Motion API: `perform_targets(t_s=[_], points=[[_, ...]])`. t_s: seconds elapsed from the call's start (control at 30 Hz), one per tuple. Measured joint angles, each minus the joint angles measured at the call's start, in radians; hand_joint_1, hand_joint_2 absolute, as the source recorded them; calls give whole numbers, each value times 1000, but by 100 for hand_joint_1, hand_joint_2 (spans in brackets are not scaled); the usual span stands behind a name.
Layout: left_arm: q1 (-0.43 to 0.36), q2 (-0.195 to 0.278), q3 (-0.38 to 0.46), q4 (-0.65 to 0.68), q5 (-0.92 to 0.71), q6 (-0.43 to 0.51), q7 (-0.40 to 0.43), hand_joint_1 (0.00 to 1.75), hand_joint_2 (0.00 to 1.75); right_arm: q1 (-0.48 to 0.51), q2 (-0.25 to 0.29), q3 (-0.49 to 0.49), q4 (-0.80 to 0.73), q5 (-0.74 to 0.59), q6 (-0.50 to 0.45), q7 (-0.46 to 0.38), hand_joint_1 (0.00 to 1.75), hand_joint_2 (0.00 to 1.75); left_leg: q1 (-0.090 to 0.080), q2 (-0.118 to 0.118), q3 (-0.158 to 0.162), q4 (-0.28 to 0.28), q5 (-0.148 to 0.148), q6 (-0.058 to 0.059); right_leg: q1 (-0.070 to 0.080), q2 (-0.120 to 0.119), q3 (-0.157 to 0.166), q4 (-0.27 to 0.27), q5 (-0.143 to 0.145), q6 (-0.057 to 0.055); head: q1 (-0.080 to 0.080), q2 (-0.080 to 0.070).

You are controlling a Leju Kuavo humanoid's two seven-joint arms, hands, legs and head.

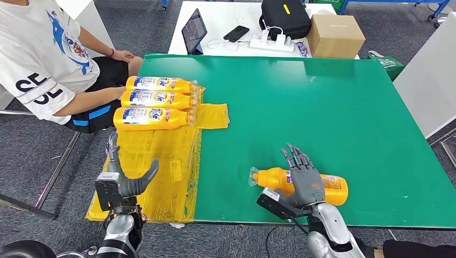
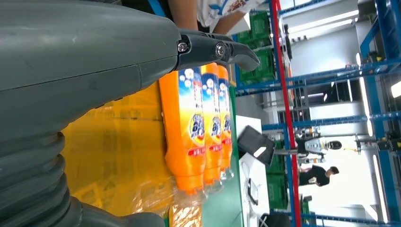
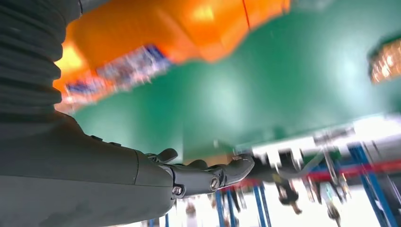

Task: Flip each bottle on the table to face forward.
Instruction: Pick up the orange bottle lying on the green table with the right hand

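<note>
Right hand (image 1: 304, 180) was above the orange bottle (image 1: 328, 188), fingers straight and spread, not closed around it; the bottle lay on its side at the near edge of my green worktop (image 1: 301, 107). Left hand (image 1: 126, 180) hovered over the yellow sheet (image 1: 156, 161), fingers apart, holding nothing. Three more bottles (image 1: 156, 101) lay side by side at the far left.

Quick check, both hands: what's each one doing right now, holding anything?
Left hand: open, holding nothing, over the yellow sheet.
Right hand: fingers spread above the lone bottle; contact or grip cannot be told.
</note>
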Motion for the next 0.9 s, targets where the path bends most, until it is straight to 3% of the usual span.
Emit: perform_targets(t_s=[0.17, 0.3, 0.9], points=[[5, 0, 1, 6, -12, -13, 0, 0, 175, 51, -26, -29, -45, -87, 137, 70, 0, 175, 0, 0, -1, 0, 0, 0, 0, 0, 0, 0, 0, 0, 0, 0], [5, 1, 3, 15, -22, -19, 0, 0, 175, 97, -65, -52, -80, -144, 191, 102, 0, 175, 0, 0, -1, 0, 0, 0, 0, 0, 0, 0, 0, 0, 0, 0], [2, 1, 13, 46, -33, -47, 0, 0, 175, 198, -157, -89, -193, -175, 212, 159, 0, 175, 0, 0, -1, 0, 0, 0, 0, 0, 0, 0, 0, 0, 0, 0]])
